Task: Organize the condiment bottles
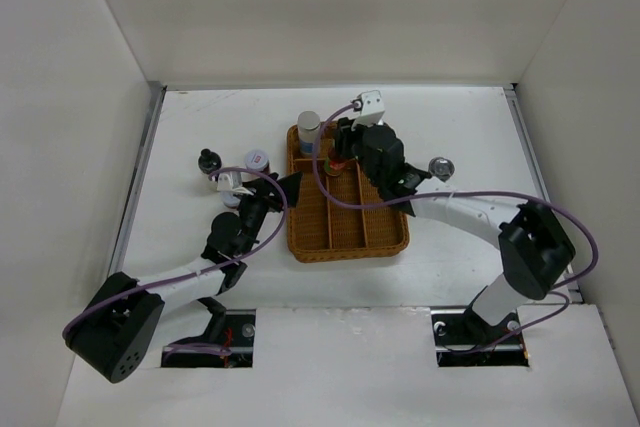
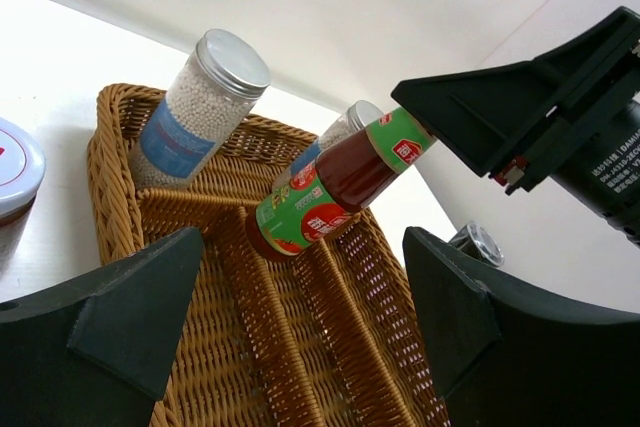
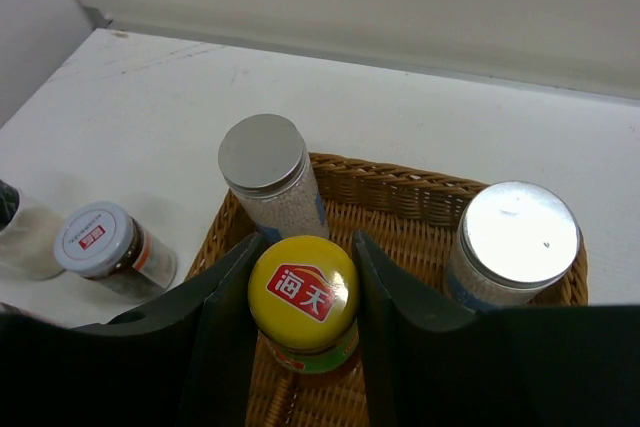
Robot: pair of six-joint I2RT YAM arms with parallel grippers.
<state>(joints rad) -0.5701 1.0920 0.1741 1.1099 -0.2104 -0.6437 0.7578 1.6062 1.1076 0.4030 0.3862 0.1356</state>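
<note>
right hand (image 3: 304,282): we're gripping the red sauce bottle (image 2: 340,187) by its yellow-capped top, probably to keep it upright | bottle: hanging over the wicker basket (image 2: 115,167)'s far end, near the silver-topped shakers (image 3: 515,237) | left hand (image 2: 300,292): hanging open, empty

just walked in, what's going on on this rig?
The right pincer is shut on the yellow-capped red sauce bottle, holding it at the far end of the wicker basket, near two silver-topped shakers standing inside. The left pincer is open and empty, left of the basket. A white-lidded jar, a black-capped shaker and a grey-capped shaker sit on the table outside it.
</note>
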